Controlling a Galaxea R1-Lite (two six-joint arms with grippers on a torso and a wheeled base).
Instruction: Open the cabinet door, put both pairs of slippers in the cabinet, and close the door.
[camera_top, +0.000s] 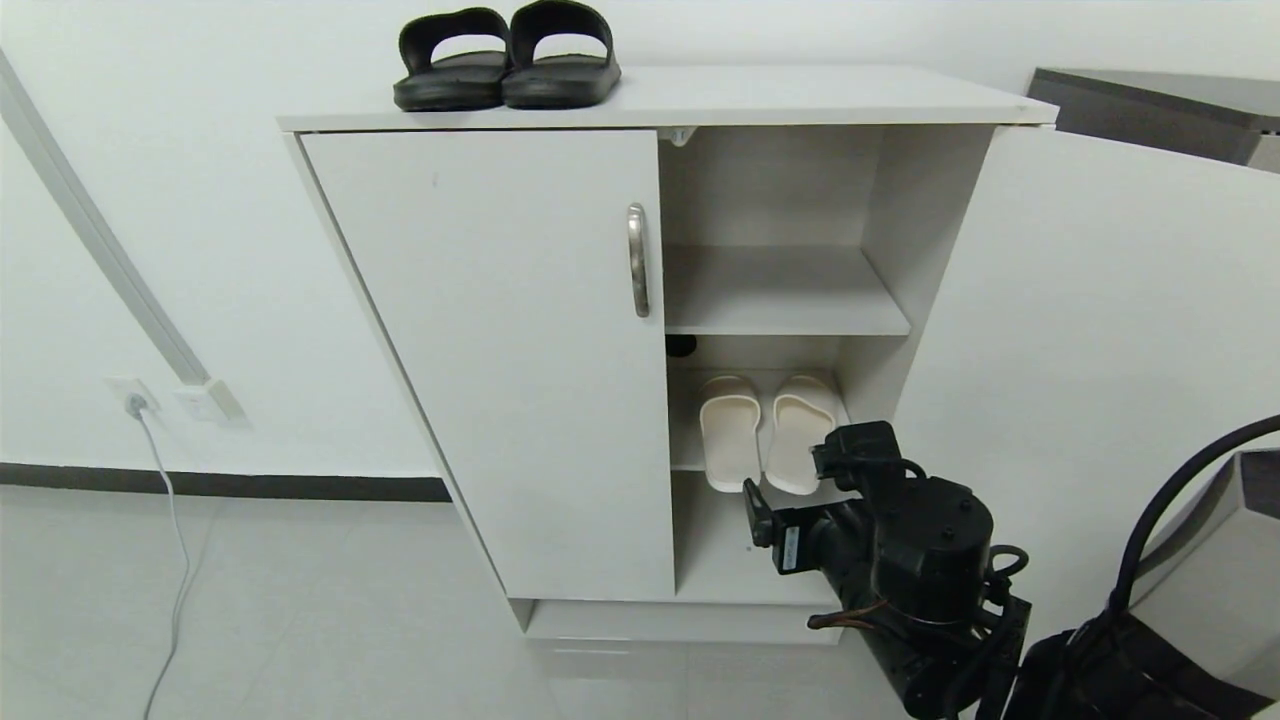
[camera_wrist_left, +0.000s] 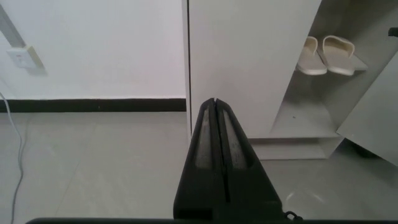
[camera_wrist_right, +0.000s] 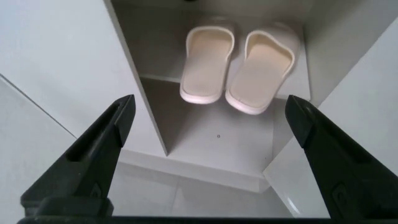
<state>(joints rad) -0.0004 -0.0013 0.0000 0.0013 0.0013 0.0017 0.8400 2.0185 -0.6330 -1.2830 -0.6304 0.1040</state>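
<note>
A black pair of slippers (camera_top: 505, 60) rests on top of the white cabinet (camera_top: 800, 95). The cabinet's right door (camera_top: 1100, 330) is swung wide open; its left door (camera_top: 500, 350) is closed. A cream pair of slippers (camera_top: 765, 430) lies side by side on the middle shelf, toes inward. My right gripper (camera_top: 800, 490) hangs open just outside that shelf, holding nothing. In the right wrist view the cream slippers (camera_wrist_right: 239, 62) lie ahead of the open gripper (camera_wrist_right: 208, 115). My left gripper (camera_wrist_left: 214, 109) is shut and empty, low over the floor, facing the closed left door (camera_wrist_left: 249, 56).
The left door carries a metal handle (camera_top: 638, 260). The upper shelf (camera_top: 780, 290) and bottom shelf (camera_top: 740, 570) are bare. A wall socket with a cable (camera_top: 135, 405) is at the left. A grey unit (camera_top: 1160, 110) and a box (camera_top: 1220, 560) stand to the right.
</note>
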